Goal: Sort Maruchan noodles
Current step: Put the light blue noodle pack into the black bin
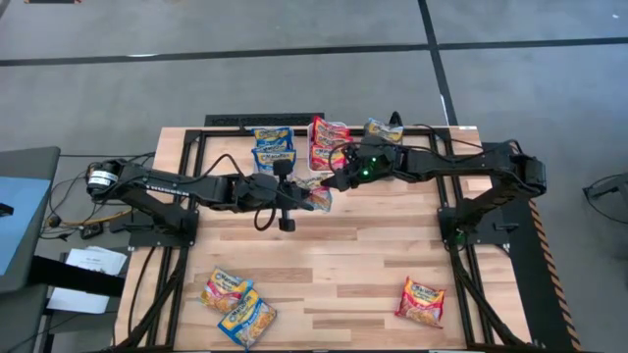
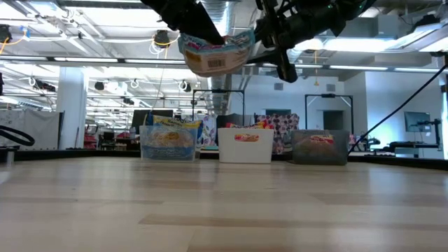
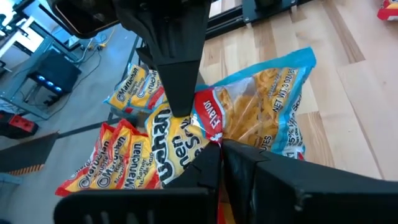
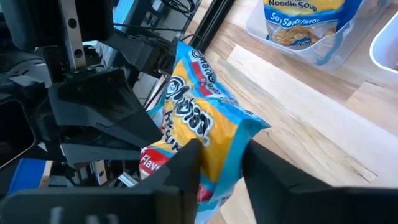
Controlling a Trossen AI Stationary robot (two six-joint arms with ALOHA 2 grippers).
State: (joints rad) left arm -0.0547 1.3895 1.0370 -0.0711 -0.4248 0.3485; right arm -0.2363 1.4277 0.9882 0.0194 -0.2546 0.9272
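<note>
Packet point(image 4: 205, 134) of noodles is hanging in mid-air above the table point(image 1: 324, 265), pinched by the left tool point(image 3: 214, 146) while the right tool point(image 4: 221, 155) is narrowing onto its edge, so releasing should wait until that grip is firm.

- Looks like a robotics lab inside a large industrial hall.
- Exposed ducts and pipes point(image 2: 217, 14) across the top of the low view, with strip lights and white columns point(image 2: 70, 105) at left.
- Bare grey concrete floor point(image 1: 294, 29) with dark lines across the top of the high view.
- Wooden bench top point(image 1: 324, 265) on a black metal frame point(image 1: 186, 147) at centre, two dark arms bolted on.
- Monitor point(image 2: 418, 122) and further black rigs point(image 2: 329, 105) at right in the low view.
- Loose cables point(image 1: 69, 211) at far left.
</note>
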